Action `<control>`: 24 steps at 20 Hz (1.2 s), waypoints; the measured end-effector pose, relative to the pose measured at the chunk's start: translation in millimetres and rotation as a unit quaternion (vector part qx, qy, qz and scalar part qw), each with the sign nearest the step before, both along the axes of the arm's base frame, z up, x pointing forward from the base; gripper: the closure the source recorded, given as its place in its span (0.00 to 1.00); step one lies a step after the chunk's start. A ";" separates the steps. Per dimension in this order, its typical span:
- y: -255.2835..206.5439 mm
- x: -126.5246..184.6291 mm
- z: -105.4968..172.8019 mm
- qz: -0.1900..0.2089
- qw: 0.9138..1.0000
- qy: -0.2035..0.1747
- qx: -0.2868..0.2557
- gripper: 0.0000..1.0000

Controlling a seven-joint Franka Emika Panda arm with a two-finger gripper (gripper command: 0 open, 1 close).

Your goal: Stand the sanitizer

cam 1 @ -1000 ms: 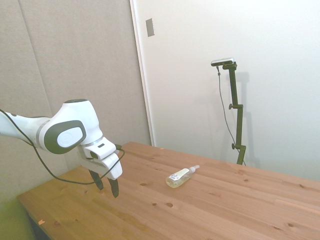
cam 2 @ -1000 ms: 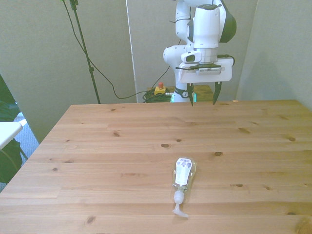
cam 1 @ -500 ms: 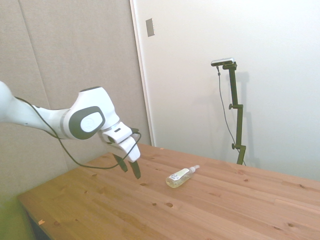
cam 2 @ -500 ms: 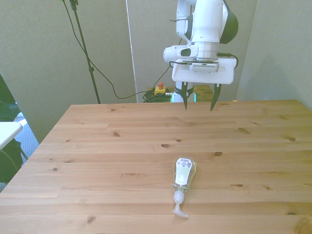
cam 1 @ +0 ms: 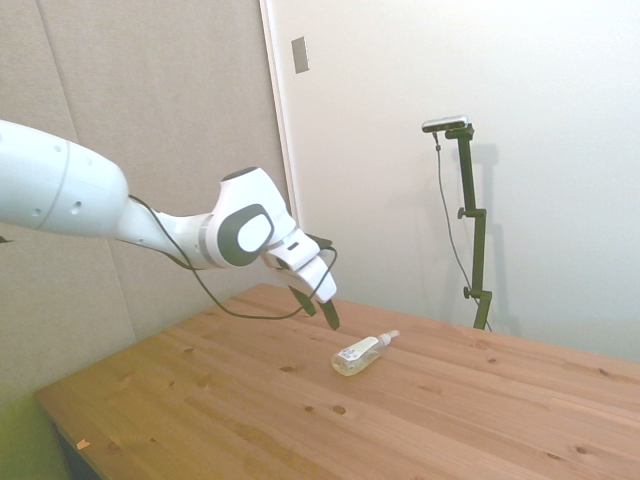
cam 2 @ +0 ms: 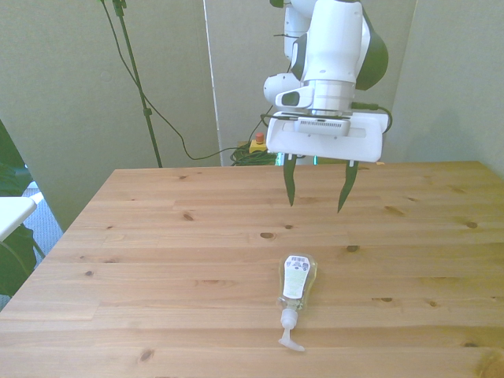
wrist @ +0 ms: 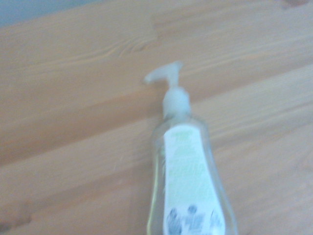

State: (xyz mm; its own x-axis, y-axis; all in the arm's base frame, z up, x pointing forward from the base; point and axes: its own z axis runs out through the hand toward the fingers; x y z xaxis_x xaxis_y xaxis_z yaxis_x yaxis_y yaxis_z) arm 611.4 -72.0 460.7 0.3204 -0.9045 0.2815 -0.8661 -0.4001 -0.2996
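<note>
The sanitizer [cam 2: 297, 285] lies flat on the wooden table [cam 2: 157, 236], a small clear bottle of yellowish liquid with a white label facing up and its white pump pointing toward the near edge. In the side view the sanitizer [cam 1: 360, 354] lies on its side near the table's middle. The wrist view shows the sanitizer [wrist: 188, 191] close up and blurred, with its pump nozzle. My gripper [cam 2: 317, 187] hangs open in the air behind the bottle, well above the table and touching nothing. From the side, the gripper [cam 1: 319, 308] sits just left of the bottle.
A red button box [cam 2: 257, 145] and cables sit behind the table. A thin dark stand with a cable [cam 2: 138, 83] rises at the front view's left. Bare wood surrounds the bottle on all sides.
The arm has reached forward across the table toward the bottle, carrying the gripper from the far edge to just behind it. The fingers stay open. The bottle has not moved.
</note>
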 end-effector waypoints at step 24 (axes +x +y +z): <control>-46.4 137.2 -96.3 -0.033 0.999 0.010 0.016 0.00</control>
